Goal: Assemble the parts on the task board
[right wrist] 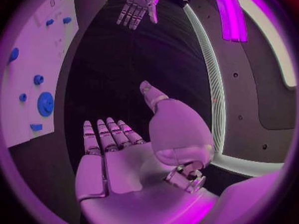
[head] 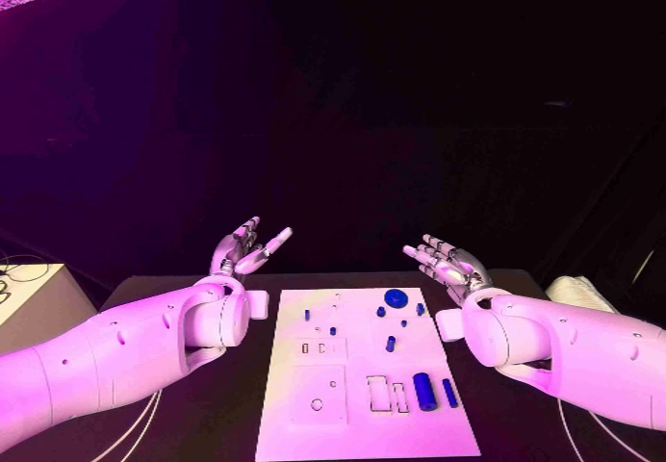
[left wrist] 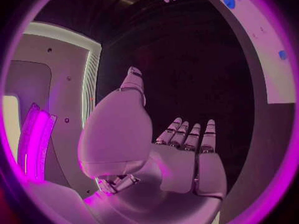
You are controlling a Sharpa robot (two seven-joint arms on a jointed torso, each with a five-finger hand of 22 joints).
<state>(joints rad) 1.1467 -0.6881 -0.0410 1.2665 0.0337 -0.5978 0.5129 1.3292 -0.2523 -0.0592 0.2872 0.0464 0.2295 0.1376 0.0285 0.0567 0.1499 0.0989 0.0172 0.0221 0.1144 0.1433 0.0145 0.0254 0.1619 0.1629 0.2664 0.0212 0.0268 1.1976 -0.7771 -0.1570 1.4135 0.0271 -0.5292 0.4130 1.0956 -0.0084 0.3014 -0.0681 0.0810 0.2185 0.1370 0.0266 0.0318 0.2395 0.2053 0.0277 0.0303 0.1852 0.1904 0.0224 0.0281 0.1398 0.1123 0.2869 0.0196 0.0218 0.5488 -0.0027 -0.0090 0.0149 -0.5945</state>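
i see the board [head: 364, 423] nearest me, mid-table, with blue parts [head: 423, 391] lying on it, a round one [head: 397, 298] at its far end. my left hand [head: 244, 248] and right hand [head: 447, 260] hover beyond its far corners, fingers spread, holding nothing.

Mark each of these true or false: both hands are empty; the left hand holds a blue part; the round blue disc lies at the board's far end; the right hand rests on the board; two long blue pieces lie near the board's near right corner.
1. Both hands are empty: true. The left hand and right hand are open.
2. Left hand holds a blue part: false, it holds nothing.
3. The round blue disc lies at the far end of the task board: true.
4. Right hand rests on the board: false, it is raised beside it.
5. Two long blue pieces lie near the near right corner: true.
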